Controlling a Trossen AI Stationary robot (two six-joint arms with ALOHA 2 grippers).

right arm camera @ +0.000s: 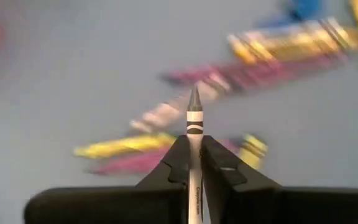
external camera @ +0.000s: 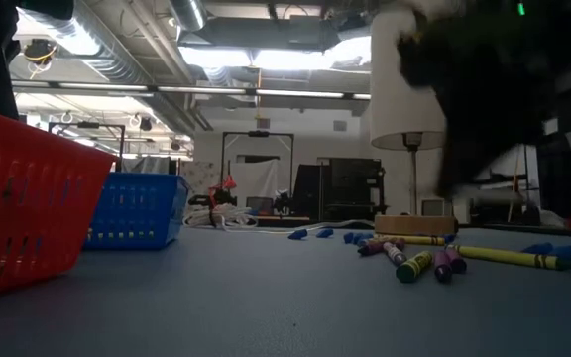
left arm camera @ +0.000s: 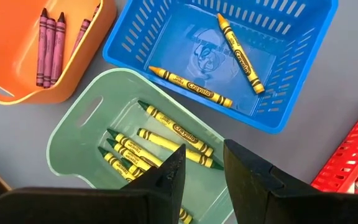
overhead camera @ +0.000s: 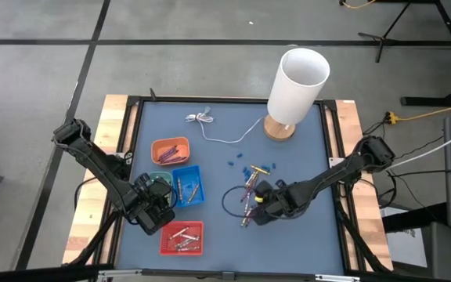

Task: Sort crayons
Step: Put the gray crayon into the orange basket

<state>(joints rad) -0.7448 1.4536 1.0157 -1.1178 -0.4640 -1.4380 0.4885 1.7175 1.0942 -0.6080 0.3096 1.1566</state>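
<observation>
High view: we see the right claw (overhead camera: 250, 202) low over the loose crayons (overhead camera: 250, 188) in the middle of the blue bench (overhead camera: 304, 235); the left claw (overhead camera: 156, 196) hangs above the green tray (overhead camera: 156, 178), among the orange tray (overhead camera: 170, 150), blue basket (overhead camera: 187, 186) and red basket (overhead camera: 182, 238). A white lamp (overhead camera: 296, 86) stands at the far edge.

Low view: we find crayons (external camera: 419, 260) scattered flat on the bench, right of the blue basket (external camera: 135, 210) and red basket (external camera: 23, 198).

Left wrist view: the left claw (left arm camera: 202, 165) stands apart and empty over the green tray (left arm camera: 79, 134) of yellow crayons (left arm camera: 166, 127); purple ones (left arm camera: 50, 46) lie in the orange tray (left arm camera: 95, 37).

Right wrist view: the right claw (right arm camera: 193, 152) is clamped on a white crayon (right arm camera: 194, 124), its grey tip jutting forward over the blurred pile (right arm camera: 253, 65).
</observation>
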